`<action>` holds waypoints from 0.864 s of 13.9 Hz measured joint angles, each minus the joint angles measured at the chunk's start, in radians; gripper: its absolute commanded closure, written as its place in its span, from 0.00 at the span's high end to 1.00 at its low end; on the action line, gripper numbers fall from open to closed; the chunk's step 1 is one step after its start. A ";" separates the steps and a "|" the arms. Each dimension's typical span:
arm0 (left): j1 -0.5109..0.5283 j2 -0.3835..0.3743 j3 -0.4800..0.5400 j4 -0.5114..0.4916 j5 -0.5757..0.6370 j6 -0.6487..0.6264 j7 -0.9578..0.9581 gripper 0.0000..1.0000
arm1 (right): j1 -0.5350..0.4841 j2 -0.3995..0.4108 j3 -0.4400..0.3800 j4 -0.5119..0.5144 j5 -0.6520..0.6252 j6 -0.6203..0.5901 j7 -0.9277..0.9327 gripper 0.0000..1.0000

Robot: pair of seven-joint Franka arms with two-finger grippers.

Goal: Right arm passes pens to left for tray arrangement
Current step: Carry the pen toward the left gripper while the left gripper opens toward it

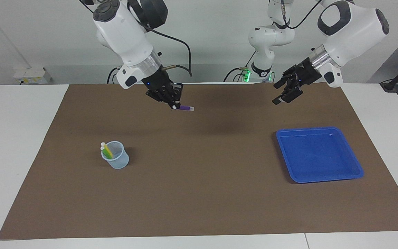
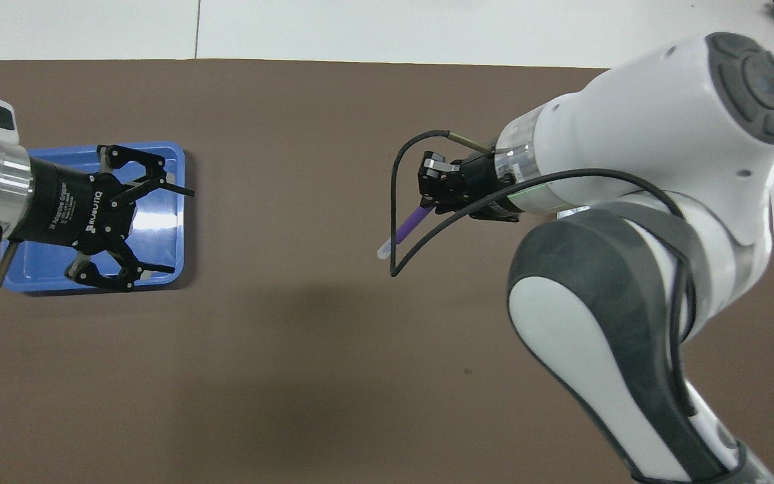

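Observation:
My right gripper (image 1: 173, 104) (image 2: 428, 203) is shut on the purple pen (image 1: 185, 108) (image 2: 408, 225), high above the brown mat's middle; the pen's white cap points toward the left arm's end. The green and yellow pens (image 1: 106, 149) stand in a small translucent cup (image 1: 116, 159), which the right arm hides in the overhead view. My left gripper (image 1: 282, 93) (image 2: 172, 232) hangs open and holds nothing, up in the air over the blue tray's (image 1: 320, 154) (image 2: 31, 282) edge. Nothing lies in the tray.
A brown mat (image 1: 199, 193) covers most of the white table. A black cable (image 2: 397, 202) loops from the right wrist beside the purple pen.

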 measured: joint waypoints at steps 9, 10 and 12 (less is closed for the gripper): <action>-0.123 0.003 -0.003 -0.068 -0.030 0.181 -0.202 0.99 | 0.130 0.073 0.000 -0.001 0.101 0.248 0.260 0.11; -0.139 0.006 -0.003 -0.073 -0.030 0.201 -0.219 1.00 | 0.135 0.075 0.000 -0.001 0.109 0.263 0.272 0.11; -0.150 0.012 -0.003 -0.082 -0.030 0.224 -0.225 1.00 | 0.144 0.076 0.000 -0.001 0.113 0.272 0.285 0.11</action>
